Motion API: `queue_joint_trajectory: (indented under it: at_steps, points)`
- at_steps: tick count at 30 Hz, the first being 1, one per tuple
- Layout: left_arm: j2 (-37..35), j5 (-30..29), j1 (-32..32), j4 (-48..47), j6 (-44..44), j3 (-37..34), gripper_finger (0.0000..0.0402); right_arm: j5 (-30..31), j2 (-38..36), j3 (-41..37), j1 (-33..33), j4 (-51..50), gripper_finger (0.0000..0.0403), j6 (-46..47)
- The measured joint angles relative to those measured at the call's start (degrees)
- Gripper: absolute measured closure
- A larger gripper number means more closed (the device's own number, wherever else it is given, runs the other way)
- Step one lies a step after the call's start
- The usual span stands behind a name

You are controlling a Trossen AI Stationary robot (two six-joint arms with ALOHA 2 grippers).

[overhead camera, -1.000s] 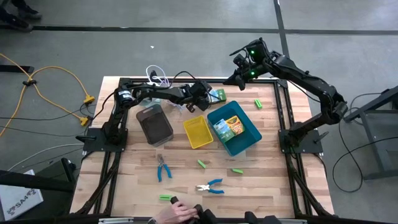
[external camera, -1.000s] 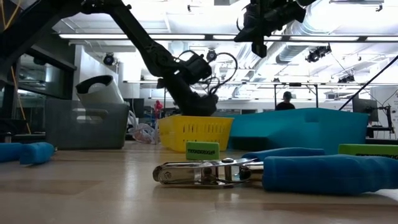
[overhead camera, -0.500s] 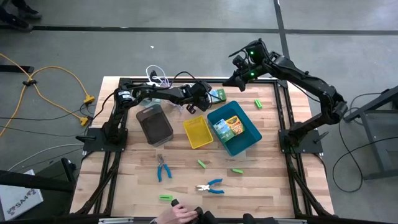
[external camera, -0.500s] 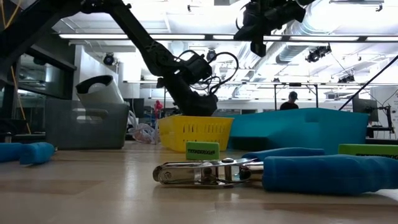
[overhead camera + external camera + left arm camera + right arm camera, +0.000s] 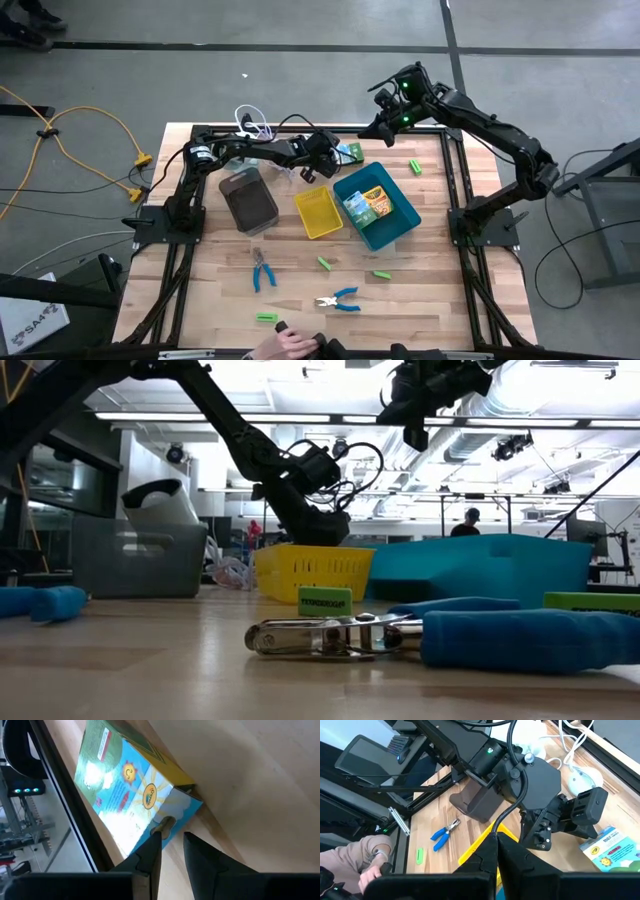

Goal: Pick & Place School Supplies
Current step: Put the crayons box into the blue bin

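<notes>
Crayon box [image 5: 131,795]: flat on tabletop [image 5: 430,300] at twelve o'clock, unmoved this past second. Left tool [image 5: 172,851] at its corner, fingers part-open, stationary. Right tool [image 5: 496,851] clenched, empty, aloft. Lift pending.

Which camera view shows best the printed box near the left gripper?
The left wrist view: the box fills the picture, its sun print clear, with the left gripper at its corner. The high view shows it small at the table's far edge. The right wrist view shows part of it. The low view hides it.
</notes>
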Motion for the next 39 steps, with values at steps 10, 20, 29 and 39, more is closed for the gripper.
queue_joint_trajectory:
  at_steps: [10,20,29,39]
  points:
    - [0.0,3.96,0.09,0.43,5.14,0.0,0.0326,-0.02,0.0,0.0,0.0,0.0,0.0401,0.02]
    - [0.0,6.29,1.7,-0.42,6.39,0.0,0.0326,-0.04,0.0,0.0,0.01,0.0,0.0401,0.02]
    - [0.0,6.48,1.68,-1.0,8.15,0.02,0.0326,-0.02,0.0,0.0,0.0,0.02,0.0401,0.02]
    - [0.0,8.95,1.68,-0.53,9.89,0.04,0.0326,-0.02,0.0,0.0,0.0,0.04,0.0401,0.02]
